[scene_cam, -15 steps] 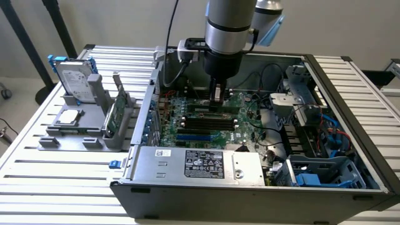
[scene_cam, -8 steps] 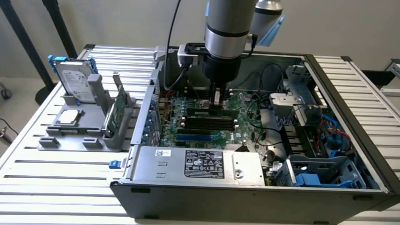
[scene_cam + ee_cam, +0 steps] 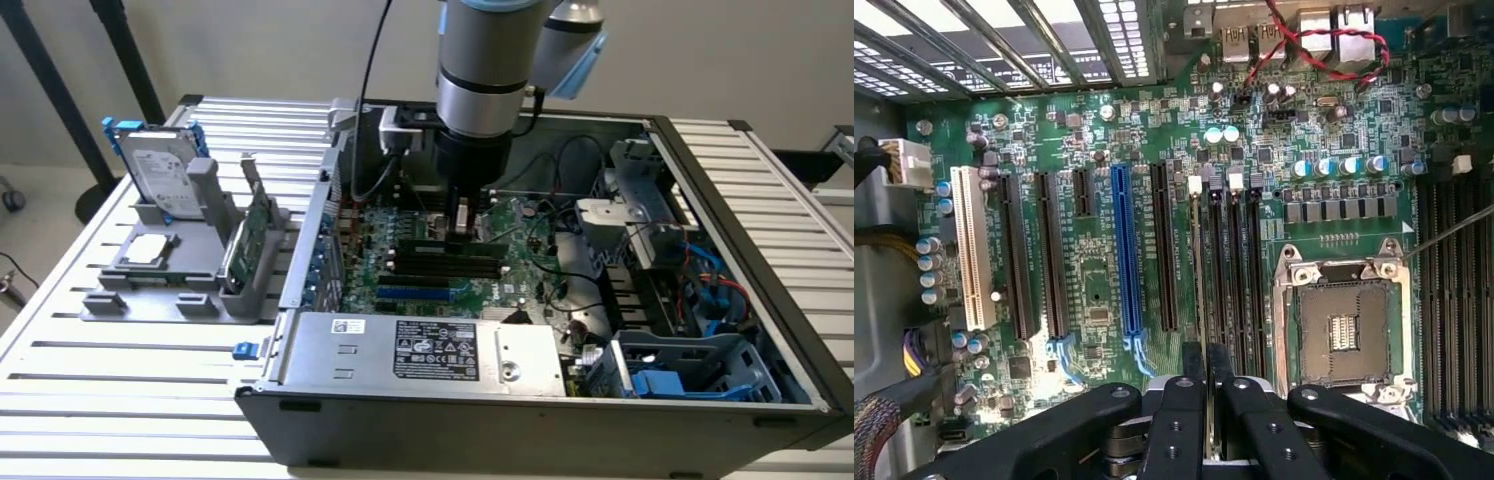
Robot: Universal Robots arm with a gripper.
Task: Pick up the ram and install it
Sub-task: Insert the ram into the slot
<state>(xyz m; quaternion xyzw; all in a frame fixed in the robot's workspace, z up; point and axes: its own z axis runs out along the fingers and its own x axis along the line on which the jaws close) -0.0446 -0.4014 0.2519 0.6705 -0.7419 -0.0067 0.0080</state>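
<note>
The ram (image 3: 1199, 262) is a thin dark-green stick seen edge-on, standing along the first black memory slot (image 3: 1219, 270) beside the processor socket. My gripper (image 3: 1206, 385) is straight above it, with its black fingers (image 3: 1180, 420) pressed close together on the stick's top edge. In the exterior view the gripper (image 3: 463, 225) reaches down inside the open computer case (image 3: 747, 250) onto the ram (image 3: 438, 244) at the row of memory slots. Whether the stick is fully seated I cannot tell.
A grey holder (image 3: 174, 285) on the exterior view's left carries a blue-framed hard drive (image 3: 154, 170), a green bracketed card (image 3: 247, 245) and a processor chip (image 3: 144, 250). Around the slots are the power supply (image 3: 427, 350), red and black cables (image 3: 1304, 45), the empty socket (image 3: 1344, 330) and a blue expansion slot (image 3: 1124, 250).
</note>
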